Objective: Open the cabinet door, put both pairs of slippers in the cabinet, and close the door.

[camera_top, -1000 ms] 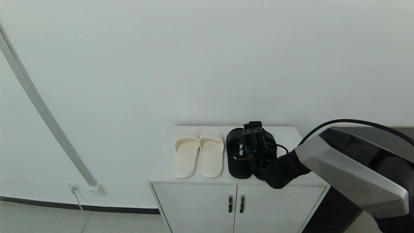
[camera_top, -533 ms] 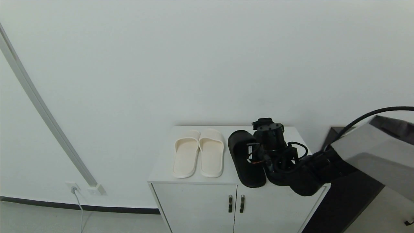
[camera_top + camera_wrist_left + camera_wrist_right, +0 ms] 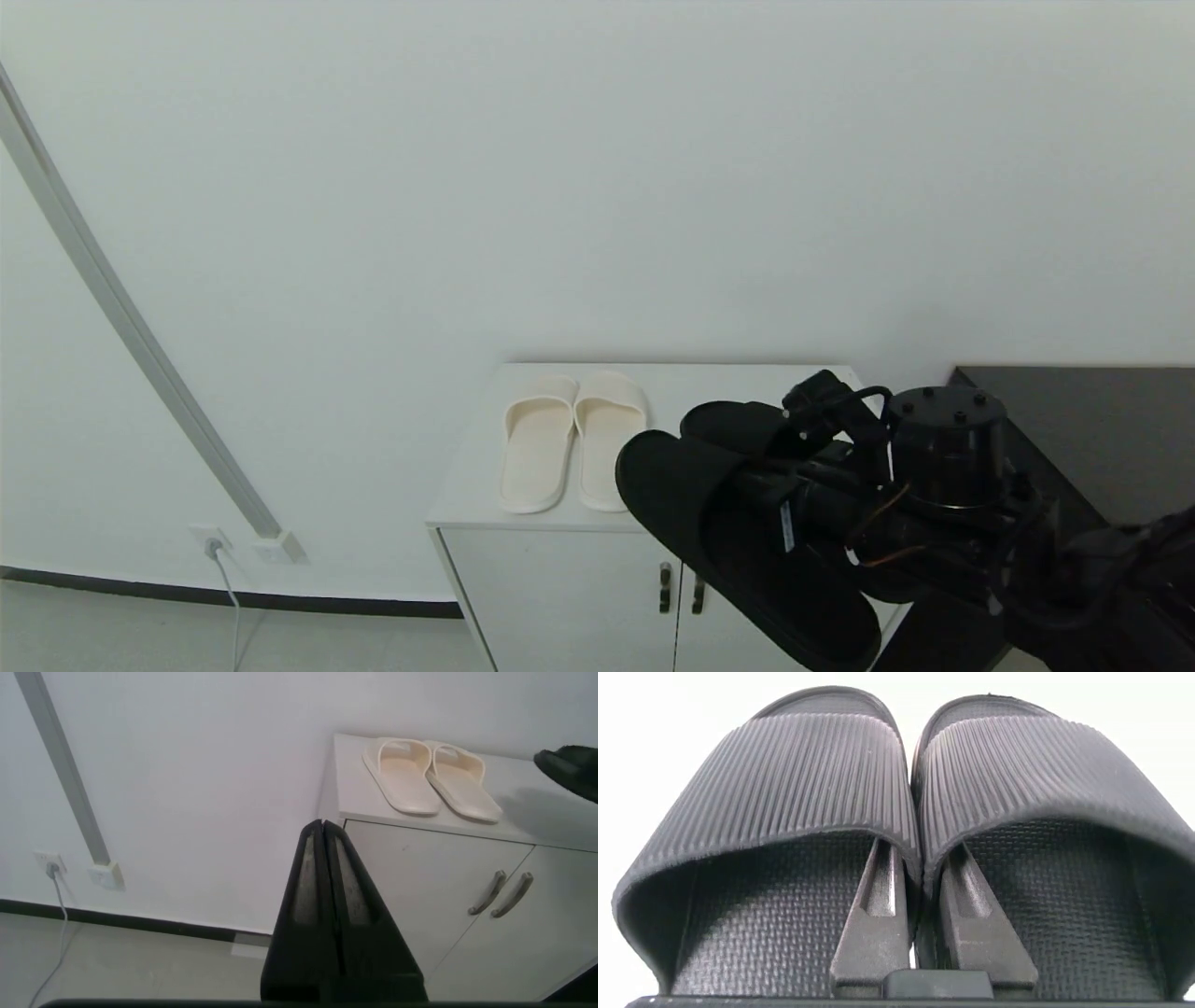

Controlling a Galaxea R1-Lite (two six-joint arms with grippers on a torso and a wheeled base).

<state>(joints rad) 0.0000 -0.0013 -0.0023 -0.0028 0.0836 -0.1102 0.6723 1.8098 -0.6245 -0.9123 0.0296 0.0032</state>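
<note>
We see the cream slippers side by side on the white cabinet, its doors closed. The black slippers hang tilted before its right front, pinched together by the right pincer.

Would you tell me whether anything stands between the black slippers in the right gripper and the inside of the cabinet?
Yes: both cabinet doors are shut, closing it off from the black slippers in the right gripper.
</note>
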